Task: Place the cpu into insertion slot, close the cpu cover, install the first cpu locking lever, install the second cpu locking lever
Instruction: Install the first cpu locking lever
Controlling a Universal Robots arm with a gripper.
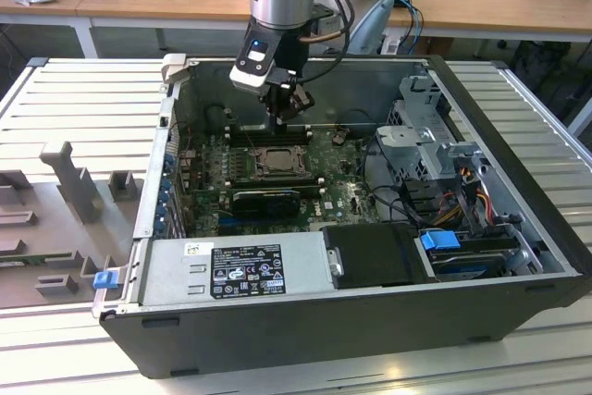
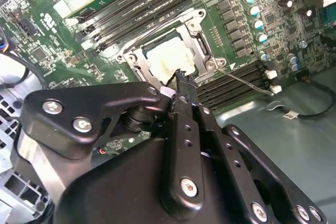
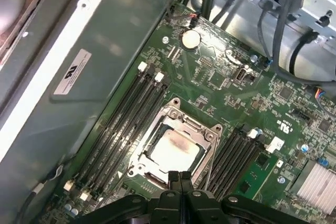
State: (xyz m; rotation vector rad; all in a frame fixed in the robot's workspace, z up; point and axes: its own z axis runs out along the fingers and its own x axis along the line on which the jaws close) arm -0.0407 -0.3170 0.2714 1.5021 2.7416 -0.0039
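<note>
1. The case (image 1: 324, 330) lies open on its side, and the board (image 1: 342, 191) covers its floor.
2. The gripper (image 1: 285, 117) hangs over the slot (image 1: 274, 162). The slot sits in the middle part of the board, toward the case's far wall in the exterior view, between two banks of memory slots (image 3: 126, 114).
3. In both wrist views the jaws are pressed together and hold nothing. The tip is just above the cover's edge; I cannot tell if it touches.
4. The cover (image 3: 181, 119) lies flat on the slot, so closing it looks done.
5. The cpu (image 3: 173, 148) sits inside the slot and shows pale through the cover's window. Placing it looks done too.
6. A thin lever (image 2: 247, 81) stands out from one corner of the cover, across the memory slots. It seems not hooked, but I am not sure.
7. My judgement: the lever step is in hand. It calls for a closed tip set exactly on this thin wire, then a firm push down and sideways under its hook, without slipping onto the board.
</note>
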